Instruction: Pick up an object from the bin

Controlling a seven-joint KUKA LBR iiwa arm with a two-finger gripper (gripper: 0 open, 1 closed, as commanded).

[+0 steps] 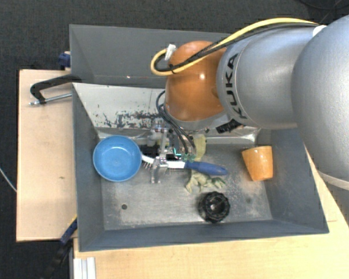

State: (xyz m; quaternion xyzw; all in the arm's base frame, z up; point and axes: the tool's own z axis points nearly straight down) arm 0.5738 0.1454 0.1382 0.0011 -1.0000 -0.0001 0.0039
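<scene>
My gripper (160,153) hangs low in the middle of the bin, under the arm's orange cover. It is just right of a blue bowl (116,158) that lies open side up at the left. A tool with a blue handle and a white neck (205,167) lies flat, its white end reaching up to the gripper. Whether the gripper touches it is hidden. A crumpled pale green thing (201,182) lies right under that handle.
An orange cup (258,162) lies on its side at the right of the bin. A black round knob-like thing (214,206) sits near the front wall. The arm covers the bin's back right. Bare floor shows at the front left.
</scene>
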